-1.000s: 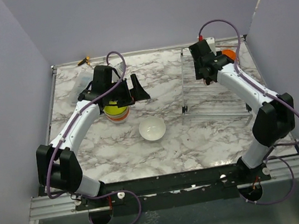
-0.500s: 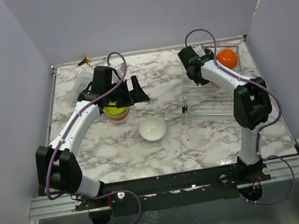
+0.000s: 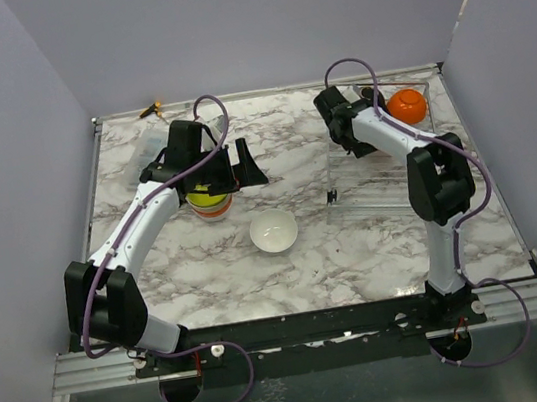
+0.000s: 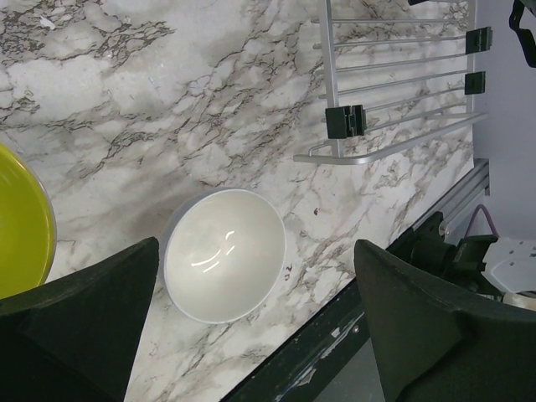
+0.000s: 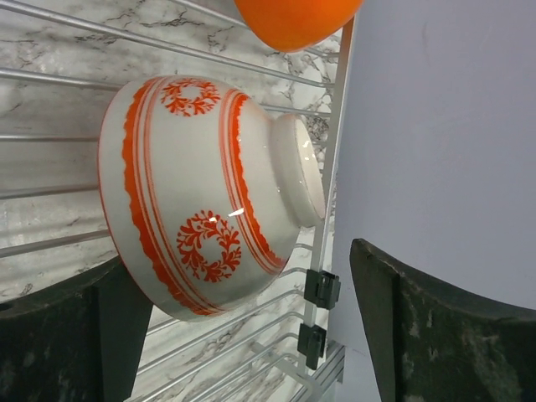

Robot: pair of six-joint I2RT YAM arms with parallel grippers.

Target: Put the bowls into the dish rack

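Since a second ago the right arm has folded in and shifted a little toward the rack's (image 3: 377, 185) back-left corner, uncovering more of the orange bowl (image 3: 406, 106) in the back of the rack. Looks like a release: two bowls racked, the rest still to load. The right gripper (image 5: 239, 260) is spread wide around the patterned bowl (image 5: 201, 201), which lies on its side on the bars, not clamped. The left gripper (image 4: 255, 251) hasn't moved; it is wide open, empty, over the lime bowl (image 3: 207, 198) stack, with the white bowl (image 4: 224, 265) on the table.
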